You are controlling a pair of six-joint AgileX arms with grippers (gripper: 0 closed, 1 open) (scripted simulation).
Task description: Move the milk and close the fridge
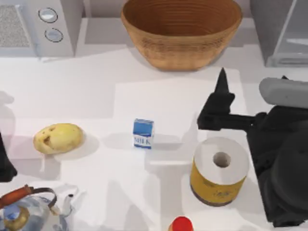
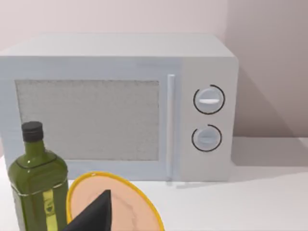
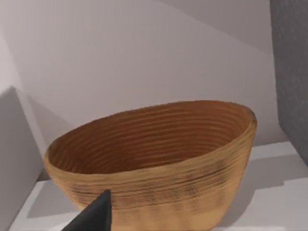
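The milk (image 1: 143, 134) is a small carton with a blue top and a white band, standing upright on the white table near the middle. The fridge (image 1: 284, 33) is at the back right corner, dark grey with a pale silvery door panel, and it is cut off by the picture's edge. Its dark side also shows in the right wrist view (image 3: 291, 72). My right gripper (image 1: 222, 82) hovers right of the milk and behind it, pointing toward the back wall and well apart from the carton. My left arm (image 1: 5, 163) is parked at the left edge, and its gripper (image 2: 96, 214) faces the microwave.
A wicker basket (image 1: 181, 31) stands at the back centre and a microwave (image 1: 41, 26) at the back left. A potato (image 1: 57, 138) lies left of the milk. A yellow-wrapped paper roll (image 1: 220, 171) stands in front of the right gripper. A kettle (image 1: 26, 211) and a red cap (image 1: 182, 224) sit at the front edge.
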